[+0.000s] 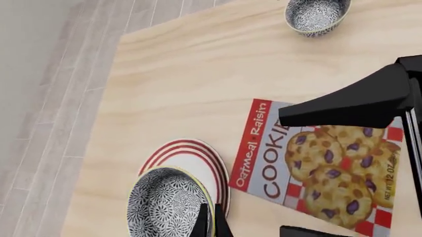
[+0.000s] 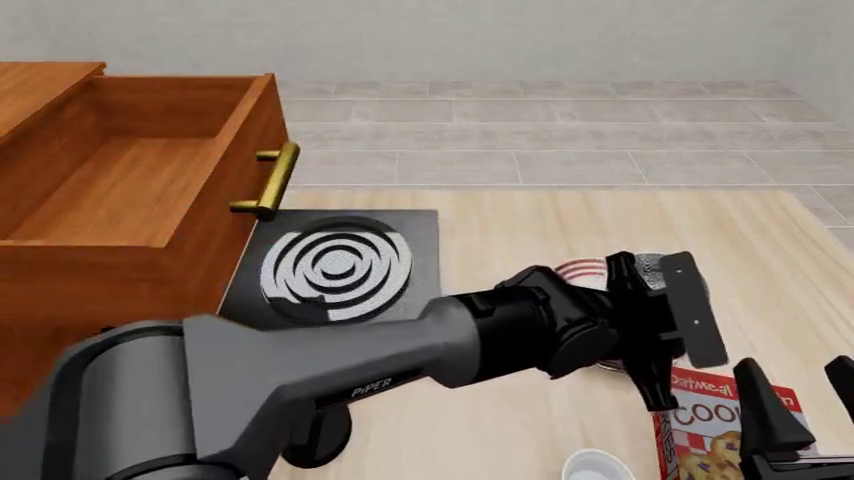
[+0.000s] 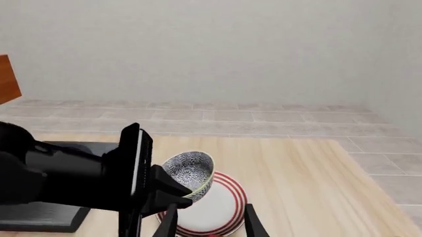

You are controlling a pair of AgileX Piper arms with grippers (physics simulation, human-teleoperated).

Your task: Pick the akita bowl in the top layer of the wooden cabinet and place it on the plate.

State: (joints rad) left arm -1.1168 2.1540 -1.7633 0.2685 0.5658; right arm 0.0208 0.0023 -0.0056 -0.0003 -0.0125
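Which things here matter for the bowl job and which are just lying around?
Job: speckled black-and-white akita bowl, red-ringed white plate, orange-brown wooden cabinet, its open top drawer, left gripper.
Lying about: oatmeal raisin cookie box, black stove, second patterned bowl.

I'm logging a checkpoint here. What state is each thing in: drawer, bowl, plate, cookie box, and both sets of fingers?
Top drawer: pulled open, nothing seen inside.
Patterned bowl: tilted, gripped at its rim over the plate.
Plate: flat on the table, under the bowl.
Cookie box: lying flat, face up.
Left gripper: fingers shut on the bowl's rim.
Right gripper: open, holding nothing.
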